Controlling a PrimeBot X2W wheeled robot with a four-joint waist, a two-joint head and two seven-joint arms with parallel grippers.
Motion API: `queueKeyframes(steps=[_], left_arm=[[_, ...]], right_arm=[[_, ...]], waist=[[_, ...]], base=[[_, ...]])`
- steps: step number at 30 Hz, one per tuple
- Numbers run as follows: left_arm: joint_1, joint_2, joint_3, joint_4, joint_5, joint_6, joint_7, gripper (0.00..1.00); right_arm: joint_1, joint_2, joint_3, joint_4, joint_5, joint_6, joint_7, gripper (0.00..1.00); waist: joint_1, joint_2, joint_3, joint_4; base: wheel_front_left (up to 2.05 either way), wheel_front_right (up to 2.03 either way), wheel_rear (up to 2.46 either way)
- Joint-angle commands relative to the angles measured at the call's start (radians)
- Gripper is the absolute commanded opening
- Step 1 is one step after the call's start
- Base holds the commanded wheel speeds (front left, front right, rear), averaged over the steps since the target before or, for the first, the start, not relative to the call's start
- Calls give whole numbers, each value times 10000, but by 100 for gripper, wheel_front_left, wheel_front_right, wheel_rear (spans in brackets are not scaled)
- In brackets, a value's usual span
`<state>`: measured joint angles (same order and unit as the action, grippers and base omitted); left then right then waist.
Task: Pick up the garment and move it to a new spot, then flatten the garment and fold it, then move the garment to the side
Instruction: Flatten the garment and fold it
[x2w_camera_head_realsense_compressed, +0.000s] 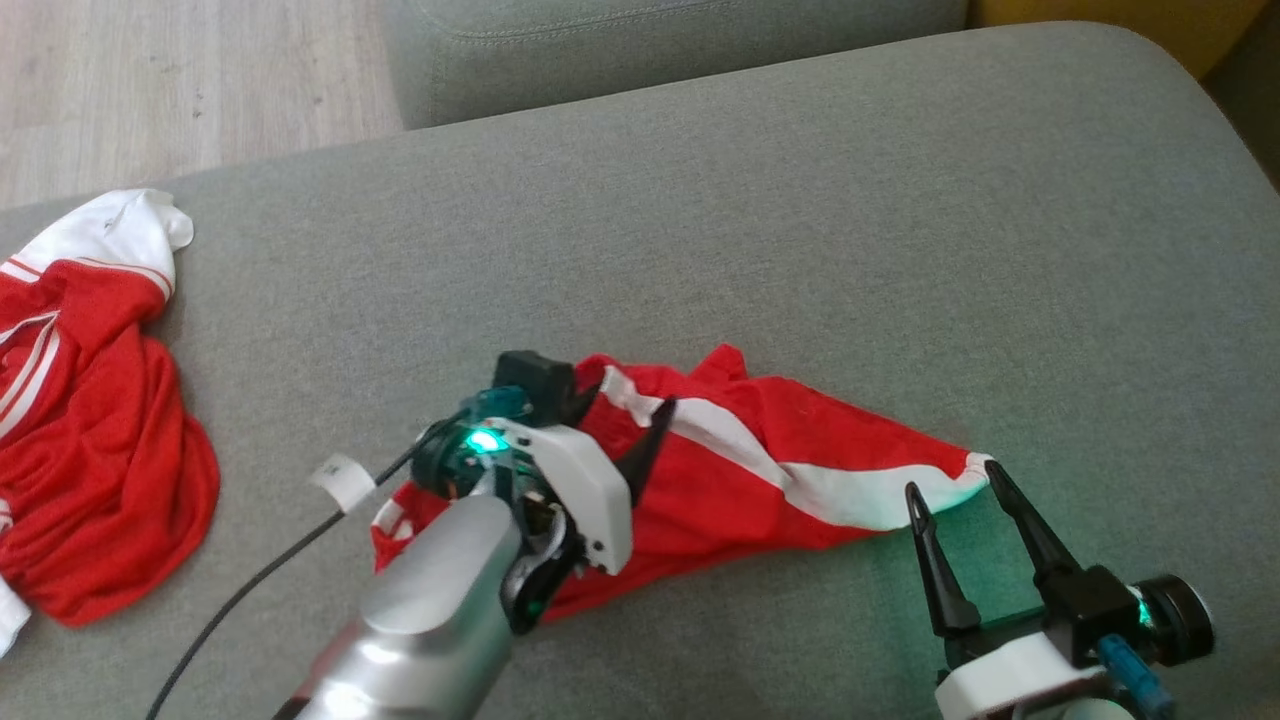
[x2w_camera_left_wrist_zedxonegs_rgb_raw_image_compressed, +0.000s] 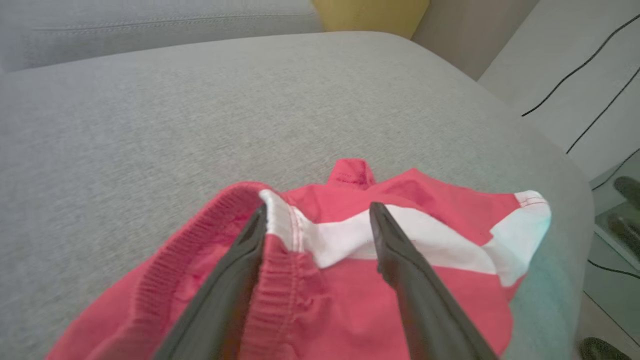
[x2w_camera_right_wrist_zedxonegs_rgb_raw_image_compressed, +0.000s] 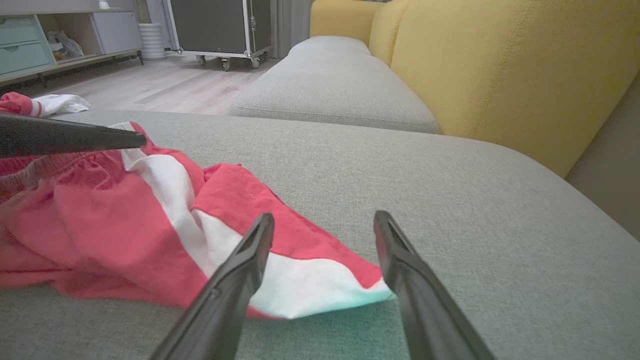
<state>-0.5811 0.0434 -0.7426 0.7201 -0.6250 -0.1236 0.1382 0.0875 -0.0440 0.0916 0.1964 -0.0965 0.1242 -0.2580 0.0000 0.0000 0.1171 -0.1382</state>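
Shows grey sofa cushion (x2w_camera_head_realsense_compressed: 800, 200) bearing rumpled red-and-white garment (x2w_camera_head_realsense_compressed: 760, 470), part hidden behind left gripper (x2w_camera_left_wrist_zedxonegs_rgb_raw_image_compressed: 317, 207); second red garment (x2w_camera_head_realsense_compressed: 90, 450) cut off at left edge. Left fingers spread wide astride waistband, clamping nothing. Right gripper (x2w_camera_head_realsense_compressed: 951, 478) likewise wide about white hem corner, empty.

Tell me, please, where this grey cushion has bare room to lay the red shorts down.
Free: the broad grey cushion stretch behind the red shorts to its far edge, and the strip between shorts and red-and-white shirt. Crowded: the near middle, where left gripper and right gripper crowd the shorts.
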Motion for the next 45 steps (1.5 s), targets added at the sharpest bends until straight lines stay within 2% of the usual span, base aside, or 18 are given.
queueKeyframes(steps=[1, 6, 9, 10, 11, 13, 15, 16, 17, 21, 25, 31, 36, 41, 45], left_arm=[[-439, 69, 173, -393, -64, -41, -83, 100], [-566, 130, -206, -585, 16, -44, 26, 100], [-557, 283, -344, -530, 195, 158, 148, 100], [-548, 297, -324, -542, 189, 195, 106, 94], [-541, 303, -300, -557, 174, 224, 58, 81], [-529, 302, -223, -591, 120, 292, -64, 71], [-543, 311, -120, -609, 70, 383, -215, 37], [-536, 305, -58, -616, 15, 418, -282, 3], [-536, 302, -53, -610, -5, 421, -296, 0], [-493, 341, 10, -571, -92, 442, -402, 0], [-427, 560, 457, -863, -394, 392, -1046, 0], [-499, 1618, 1148, -1609, -664, 421, -1287, 0], [-353, 2532, 1402, -1988, -503, 746, -1236, 0], [-127, 2951, 1436, -2288, -493, 704, -1289, 0], [28, 3071, 1449, -2499, -547, 626, -1415, 0]], right_arm=[[-368, -62, 235, -296, 99, 65, -38, 100], [-345, -62, 280, -309, 146, 65, -38, 100], [-313, -62, 340, -316, 198, 65, -38, 100], [-307, -62, 351, -322, 205, 65, -38, 100], [-300, -62, 357, -328, 209, 65, -38, 100], [-279, -62, 358, -333, 207, 65, -38, 100], [-272, -62, 353, -335, 202, 65, -38, 100], [-271, -62, 348, -336, 201, 65, -38, 100], [-269, -62, 341, -337, 201, 65, -38, 100], [-231, -62, 296, -354, 202, 65, -38, 100], [-168, -62, 177, -376, 265, 65, -38, 100], [-198, -62, -91, -349, 344, 65, -38, 100], [-234, -62, -209, -175, 813, 65, -38, 100], [-644, -62, -9, 247, 1761, 65, -38, 100], [-1262, -62, 227, 761, 2440, 65, -38, 100]], waist=[[0, 0, 3, 8], [0, 0, -12, 15], [0, 0, -46, -21], [0, 0, -51, -31], [0, 0, -60, -39], [0, 0, -76, -48], [0, 0, -84, -55], [0, 0, -87, -57], [0, 0, -91, -54], [0, 0, -122, -7], [0, 0, -145, 143], [0, 0, -109, 520], [0, 0, -140, 776], [0, 0, -112, 935], [0, 0, -18, 1001]], base=[[0, 0, 0], [0, 0, 0], [0, 0, 0], [0, 0, 0], [0, 0, 0], [0, 0, 0], [0, 0, 0], [0, 0, 0], [0, 0, 0], [0, 0, 0], [0, 0, 0], [0, 0, 0], [0, 0, 0], [0, 0, 0], [0, 0, 0]])
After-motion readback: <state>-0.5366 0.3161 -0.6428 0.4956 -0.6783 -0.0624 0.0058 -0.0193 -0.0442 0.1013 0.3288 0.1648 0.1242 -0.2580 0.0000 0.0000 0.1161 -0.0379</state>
